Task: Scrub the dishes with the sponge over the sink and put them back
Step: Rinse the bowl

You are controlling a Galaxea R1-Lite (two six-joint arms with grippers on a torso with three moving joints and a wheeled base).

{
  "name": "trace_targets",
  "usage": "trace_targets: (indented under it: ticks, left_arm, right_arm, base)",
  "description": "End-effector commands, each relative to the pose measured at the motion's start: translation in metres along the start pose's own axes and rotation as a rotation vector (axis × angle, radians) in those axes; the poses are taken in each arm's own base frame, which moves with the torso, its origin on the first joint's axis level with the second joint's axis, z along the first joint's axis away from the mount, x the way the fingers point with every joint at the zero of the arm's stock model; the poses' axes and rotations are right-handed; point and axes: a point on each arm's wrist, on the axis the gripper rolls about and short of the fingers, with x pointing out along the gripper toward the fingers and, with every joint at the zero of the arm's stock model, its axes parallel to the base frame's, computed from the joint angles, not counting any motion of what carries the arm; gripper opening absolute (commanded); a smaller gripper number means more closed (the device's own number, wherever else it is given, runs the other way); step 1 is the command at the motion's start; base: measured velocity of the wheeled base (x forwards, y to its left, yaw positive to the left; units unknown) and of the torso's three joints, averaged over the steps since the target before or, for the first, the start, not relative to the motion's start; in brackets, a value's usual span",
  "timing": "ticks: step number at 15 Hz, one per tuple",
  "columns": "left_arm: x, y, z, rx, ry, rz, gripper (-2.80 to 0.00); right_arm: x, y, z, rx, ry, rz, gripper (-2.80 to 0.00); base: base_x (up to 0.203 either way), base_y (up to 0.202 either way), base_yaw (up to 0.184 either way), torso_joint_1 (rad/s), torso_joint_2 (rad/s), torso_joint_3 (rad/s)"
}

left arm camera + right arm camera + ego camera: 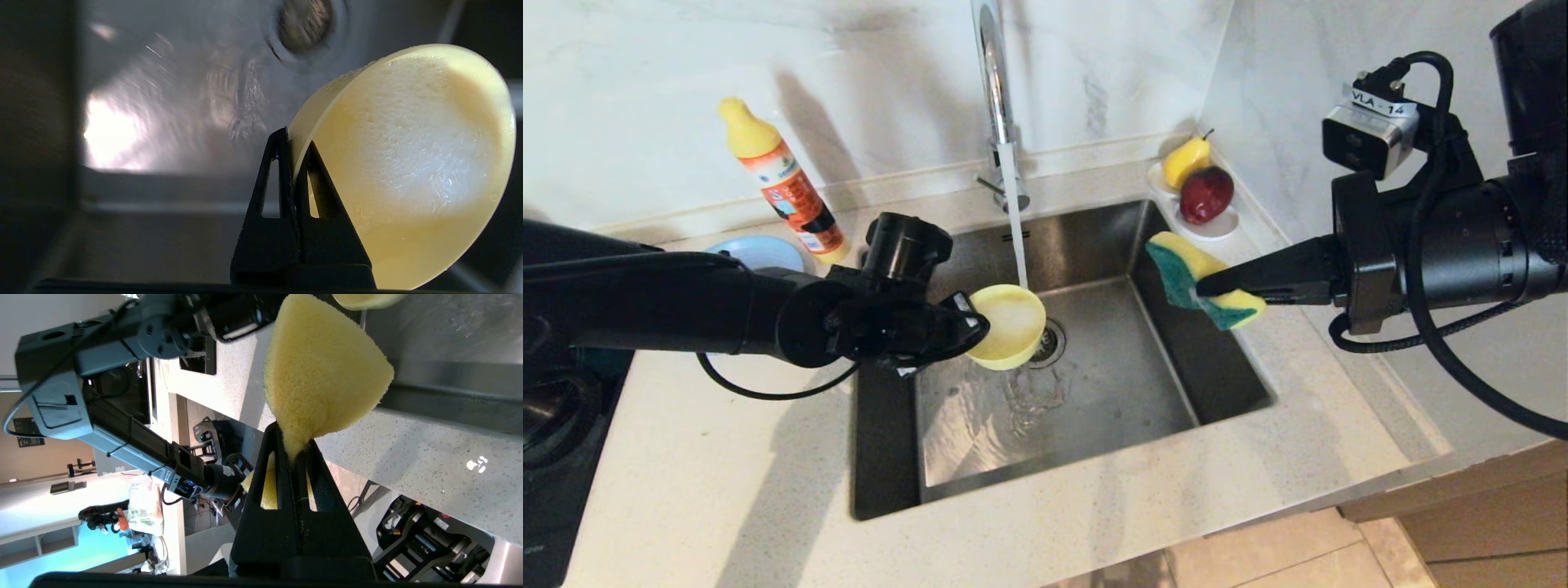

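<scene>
Water [1015,220] is running from the faucet [995,73] at top centre of the head view, landing on the rim of the yellow bowl [1008,325], which the left gripper [974,327] is holding over the sink [1094,384], just left of the drain [1049,343].

Left gripper: closed tight on the bowl's wall, one finger [269,179] outside and one inside, pinching a thin edge only. Bowl is sitting tilted, open side turned toward upper right of the head view, inside surface looking wet and foamy in the left wrist view.

Right gripper [1209,287]: clamped on the sponge [1201,278], squeezing it so that it is folding around the fingertips. Sponge is hanging over the sink's right rim at centre right of the head view, well apart from the bowl.

Risks, as I judge them:
- Wet, soapy rim is making the pinch slippery; the stream's push or sponge pressure could be twisting the bowl out of the grip and dropping it into the sink.
- Scrubbing force applied far from the pinch point would be levering the bowl round.
- Sponge, held by a small bite, could be slipping loose under rubbing.
- Water striking the tilted bowl could be splashing onto the table [727,482].

Blue plate [756,249] is lying on the table at upper left beside the orange bottle [780,188].
</scene>
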Motion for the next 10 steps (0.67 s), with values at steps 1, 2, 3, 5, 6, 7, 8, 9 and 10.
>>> trace_targets:
  ticks: [1, 2, 3, 5, 6, 7, 8, 9, 10]
  left_arm:
    - [-0.006, 0.007, 0.017, 0.002, -0.116, 0.046, -2.8]
    - [-0.009, 0.009, 0.027, 0.01, -0.198, 0.037, -2.8]
    - [-0.016, 0.01, 0.035, 0.021, -0.261, 0.019, -2.8]
    - [-0.027, 0.014, 0.043, 0.064, -0.364, -0.011, -2.8]
    - [-0.029, 0.017, 0.043, 0.096, -0.411, -0.01, -2.8]
    - [-0.03, 0.019, 0.042, 0.134, -0.46, -0.005, -2.8]
    - [-0.031, 0.02, 0.042, 0.168, -0.513, -0.008, -2.8]
    - [-0.033, 0.021, 0.042, 0.197, -0.582, -0.022, -2.8]
    - [-0.036, 0.022, 0.042, 0.217, -0.647, -0.039, -2.8]
  right_arm:
    - [0.002, -0.003, -0.002, 0.012, 0.014, -0.004, -2.8]
    - [0.002, -0.002, -0.002, 0.011, 0.013, -0.003, -2.8]
    - [0.002, -0.003, -0.003, 0.012, 0.015, -0.003, -2.8]
    - [0.003, -0.004, -0.004, 0.017, 0.022, -0.007, -2.8]
    - [0.003, -0.004, -0.004, 0.017, 0.022, -0.007, -2.8]
    - [0.003, -0.004, -0.004, 0.017, 0.022, -0.007, -2.8]
    - [0.003, -0.004, -0.004, 0.017, 0.022, -0.007, -2.8]
    - [0.004, -0.005, -0.004, 0.019, 0.024, -0.008, -2.8]
    - [0.004, -0.005, -0.004, 0.021, 0.027, -0.005, -2.8]
  base:
    - [0.0, 0.0, 0.0, 0.0, 0.0, 0.0]
    - [0.0, 0.0, 0.0, 0.0, 0.0, 0.0]
    - [0.0, 0.0, 0.0, 0.0, 0.0, 0.0]
    - [0.0, 0.0, 0.0, 0.0, 0.0, 0.0]
    - [0.0, 0.0, 0.0, 0.0, 0.0, 0.0]
    - [0.0, 0.0, 0.0, 0.0, 0.0, 0.0]
    - [0.0, 0.0, 0.0, 0.0, 0.0, 0.0]
    - [0.0, 0.0, 0.0, 0.0, 0.0, 0.0]
    - [0.0, 0.0, 0.0, 0.0, 0.0, 0.0]
